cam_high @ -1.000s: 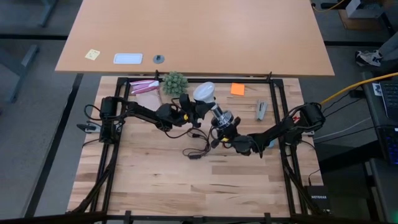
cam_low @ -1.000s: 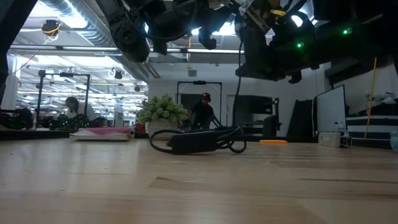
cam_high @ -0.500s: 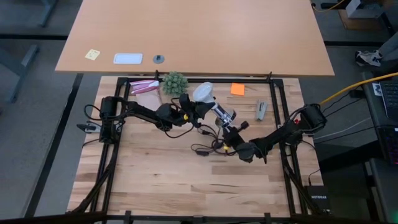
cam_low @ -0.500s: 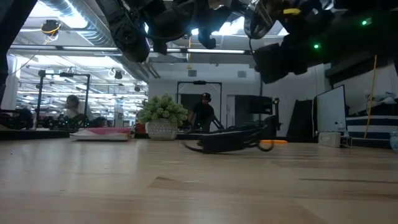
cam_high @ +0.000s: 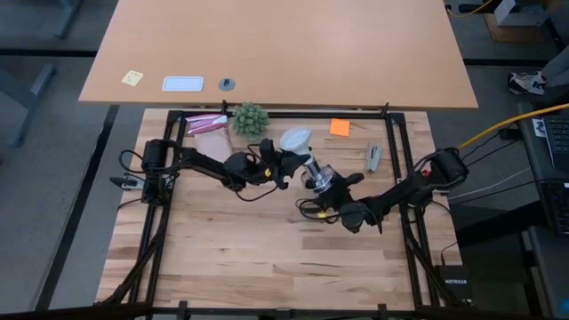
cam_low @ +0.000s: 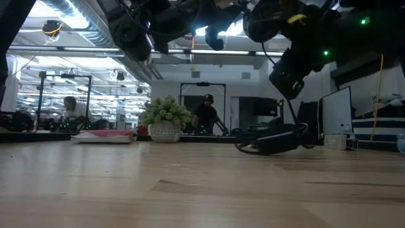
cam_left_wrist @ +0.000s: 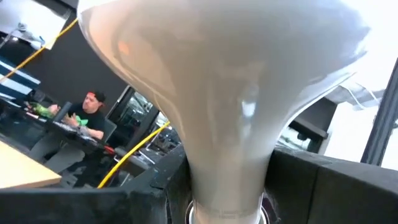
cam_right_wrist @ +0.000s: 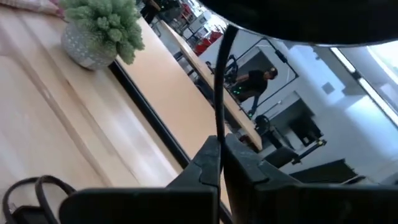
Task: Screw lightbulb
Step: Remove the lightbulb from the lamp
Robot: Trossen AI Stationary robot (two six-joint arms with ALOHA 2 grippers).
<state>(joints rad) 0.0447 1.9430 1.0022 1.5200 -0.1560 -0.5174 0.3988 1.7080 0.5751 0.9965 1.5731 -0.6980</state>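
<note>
Table (cam_high: 222, 267): wooden, beneath both arms. Left gripper (cam_high: 283, 161): raised, fingers clamped on the lightbulb (cam_high: 294, 140) at its narrow neck, dome pointing away. Right gripper (cam_high: 331, 197): fingers pressed together on the black cord (cam_right_wrist: 219, 93) of the silvery socket (cam_high: 318, 177), held just beside the bulb's base. Green plant (cam_high: 250, 118): beyond left gripper.

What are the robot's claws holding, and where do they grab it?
The left claw holds the lightbulb by its narrow neck, near the screw base. The right claw pinches the socket's black cord.
</note>
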